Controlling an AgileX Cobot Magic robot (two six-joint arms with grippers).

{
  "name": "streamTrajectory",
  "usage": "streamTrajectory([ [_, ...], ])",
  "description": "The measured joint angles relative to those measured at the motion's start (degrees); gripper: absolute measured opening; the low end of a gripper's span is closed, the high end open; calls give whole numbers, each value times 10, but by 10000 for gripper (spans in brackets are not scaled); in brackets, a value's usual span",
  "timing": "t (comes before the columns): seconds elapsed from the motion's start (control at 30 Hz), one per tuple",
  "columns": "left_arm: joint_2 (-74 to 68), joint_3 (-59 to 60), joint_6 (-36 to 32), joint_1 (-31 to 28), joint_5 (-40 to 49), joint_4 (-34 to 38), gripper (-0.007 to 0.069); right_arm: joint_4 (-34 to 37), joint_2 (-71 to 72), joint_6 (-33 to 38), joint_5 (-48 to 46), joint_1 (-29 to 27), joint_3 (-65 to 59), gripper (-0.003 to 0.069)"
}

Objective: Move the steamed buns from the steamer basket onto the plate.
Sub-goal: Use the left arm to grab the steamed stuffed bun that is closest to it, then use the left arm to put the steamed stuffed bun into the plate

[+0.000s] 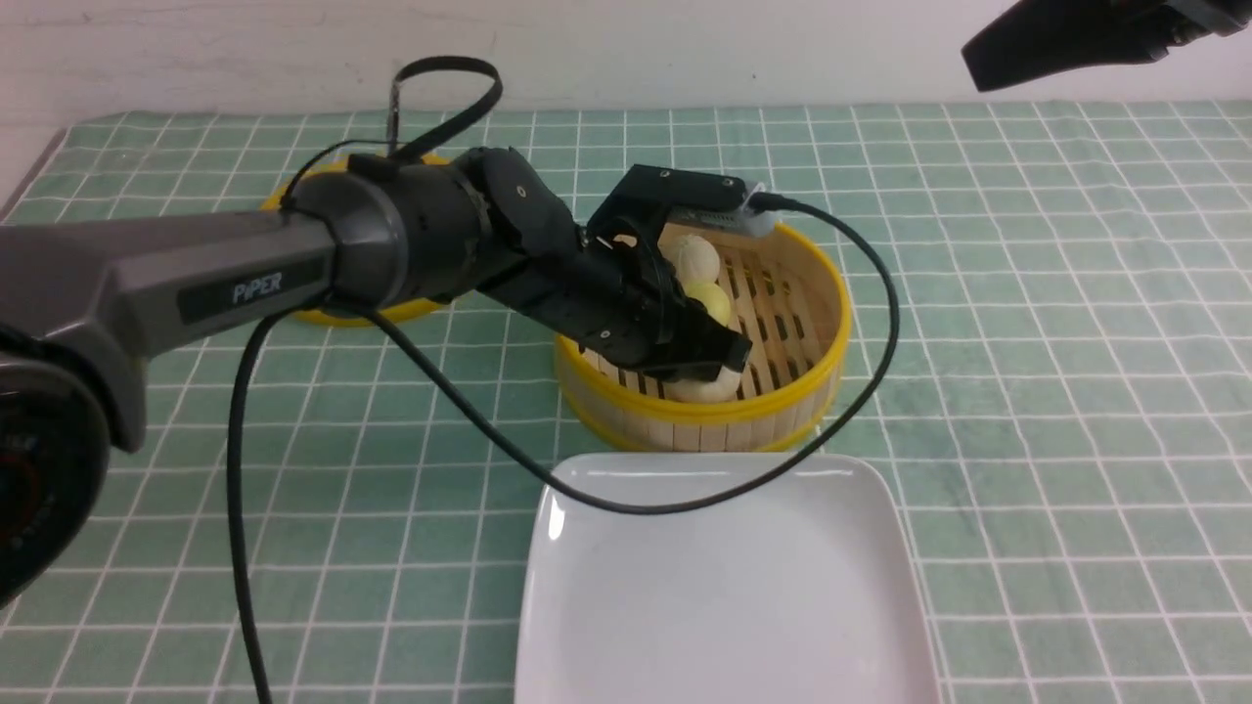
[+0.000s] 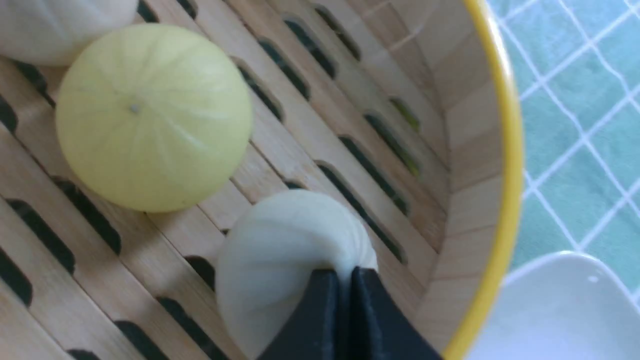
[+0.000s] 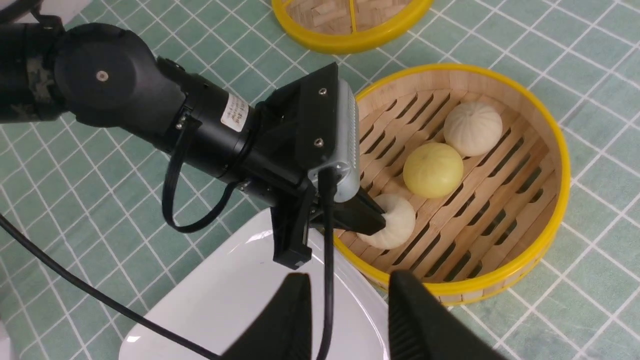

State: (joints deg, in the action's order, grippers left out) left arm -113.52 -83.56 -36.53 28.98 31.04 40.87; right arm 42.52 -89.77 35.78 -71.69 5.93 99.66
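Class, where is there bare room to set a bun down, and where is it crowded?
The plate is bare, bar a cable crossing its far edge. Cloth right of basket and plate is free. Crowded: the basket, with three buns and the left gripper pinching the nearest bun.

The left claw pinches a white bun inside the steamer basket, beside the yellow bun.

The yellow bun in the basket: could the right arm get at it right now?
Probably yes. The yellow bun lies uncovered in the lidless steamer basket, whose right side is free, and the right gripper hangs open above. The left gripper, shut on the near white bun beside it, could crowd the approach.
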Motion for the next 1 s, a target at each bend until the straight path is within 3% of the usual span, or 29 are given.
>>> streamTrajectory([
  [0.33,180,0,26,-1,55,-81,21,3,0,0,0,0,0,240],
  [0.5,261,0,112,-1,144,-147,21,3,0,0,0,0,0,240],
  [0.73,283,17,148,-1,287,-190,21,3,0,0,0,0,0,240],
  [0.83,283,52,148,-1,286,-190,21,3,0,0,0,0,0,240],
  [1.0,266,154,133,-1,205,-172,21,3,0,0,0,0,0,240],
])
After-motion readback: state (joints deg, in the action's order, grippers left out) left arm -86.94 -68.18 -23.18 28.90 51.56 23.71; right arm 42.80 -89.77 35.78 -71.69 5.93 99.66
